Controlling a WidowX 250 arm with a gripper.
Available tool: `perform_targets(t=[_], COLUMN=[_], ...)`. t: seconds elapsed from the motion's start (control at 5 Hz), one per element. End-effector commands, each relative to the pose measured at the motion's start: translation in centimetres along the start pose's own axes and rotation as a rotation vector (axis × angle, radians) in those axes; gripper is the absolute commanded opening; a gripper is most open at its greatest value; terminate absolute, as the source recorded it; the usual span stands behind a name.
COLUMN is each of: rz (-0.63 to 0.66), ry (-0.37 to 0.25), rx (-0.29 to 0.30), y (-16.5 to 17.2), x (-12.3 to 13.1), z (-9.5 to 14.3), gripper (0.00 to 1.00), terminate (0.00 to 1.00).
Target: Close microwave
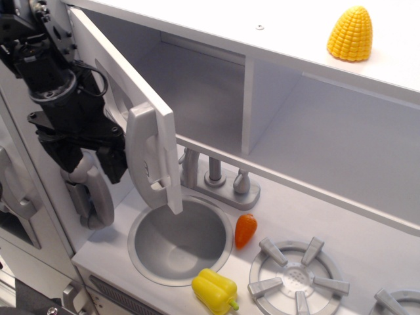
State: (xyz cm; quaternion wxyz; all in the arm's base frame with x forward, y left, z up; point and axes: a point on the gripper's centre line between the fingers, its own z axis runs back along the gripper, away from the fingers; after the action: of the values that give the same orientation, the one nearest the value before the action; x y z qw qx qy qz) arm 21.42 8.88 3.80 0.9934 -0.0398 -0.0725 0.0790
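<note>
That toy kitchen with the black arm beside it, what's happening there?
A black robot arm is working on the microwave door, which stands wide open over the sink. Its end effector sits just behind the door's outer face, left of the silver handle. The compartment looks empty, and the door is not yet closed.
</note>
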Motion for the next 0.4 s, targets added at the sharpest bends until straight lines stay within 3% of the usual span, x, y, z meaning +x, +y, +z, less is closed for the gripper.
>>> perform_targets(t=[0.0, 0.2], rz=[-0.006, 0.005], ry=[-0.099, -0.11], rx=[0.008, -0.002], y=[-2.52, -3.43], x=[1.81, 2.24], z=[1.64, 1.84], gripper=[1.0, 1.0], terminate=[0.0, 0.0])
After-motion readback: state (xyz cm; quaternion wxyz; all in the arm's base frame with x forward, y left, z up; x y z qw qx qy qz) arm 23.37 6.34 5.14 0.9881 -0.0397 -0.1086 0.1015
